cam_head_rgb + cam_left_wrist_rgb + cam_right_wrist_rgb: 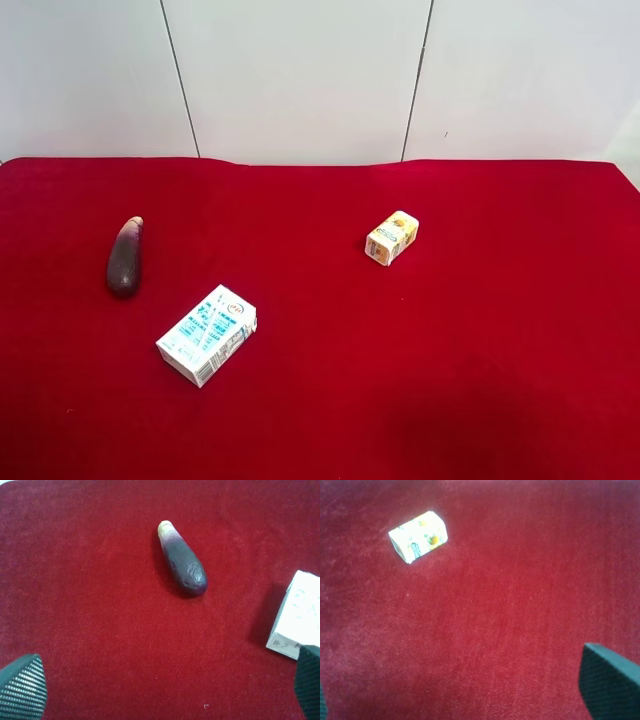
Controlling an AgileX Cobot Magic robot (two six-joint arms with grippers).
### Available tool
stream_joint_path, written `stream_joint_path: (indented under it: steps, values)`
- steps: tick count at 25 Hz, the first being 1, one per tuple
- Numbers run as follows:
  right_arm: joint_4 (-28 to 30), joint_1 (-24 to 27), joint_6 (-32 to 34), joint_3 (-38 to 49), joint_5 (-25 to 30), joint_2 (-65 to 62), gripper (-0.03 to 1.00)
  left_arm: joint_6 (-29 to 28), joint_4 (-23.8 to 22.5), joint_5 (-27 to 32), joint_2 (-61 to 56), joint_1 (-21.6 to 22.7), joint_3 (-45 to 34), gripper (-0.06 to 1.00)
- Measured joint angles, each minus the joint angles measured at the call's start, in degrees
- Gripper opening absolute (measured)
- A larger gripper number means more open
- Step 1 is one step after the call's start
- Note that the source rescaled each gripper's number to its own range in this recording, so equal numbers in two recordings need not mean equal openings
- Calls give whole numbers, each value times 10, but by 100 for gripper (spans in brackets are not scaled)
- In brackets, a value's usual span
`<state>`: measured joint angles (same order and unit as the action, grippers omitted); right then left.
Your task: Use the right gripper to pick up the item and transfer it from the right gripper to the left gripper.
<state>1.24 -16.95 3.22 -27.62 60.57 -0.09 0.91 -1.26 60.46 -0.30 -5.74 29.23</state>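
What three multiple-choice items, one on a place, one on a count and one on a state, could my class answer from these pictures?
1. In the exterior high view, where does the eggplant toy lie?
A. near that view's left edge
B. on top of the white-and-blue carton
C. touching the yellow carton

2. How many cartons lie on the red cloth?
A. one
B. two
C. four

3. In what state is the left gripper?
A. shut on the toy
B. shut on a carton
C. jaws open, holding nothing

Answers: 1 A, the toy lies alone at the left of that view. 2 B, one white-and-blue, one yellow. 3 C, the fingertips stand wide apart over bare cloth.
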Motion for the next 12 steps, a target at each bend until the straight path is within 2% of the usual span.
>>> stream_joint_path:
  steps: [12]
  values:
    - [0,0,0,0,0,0,100,0,0,0,0,0,0,100]
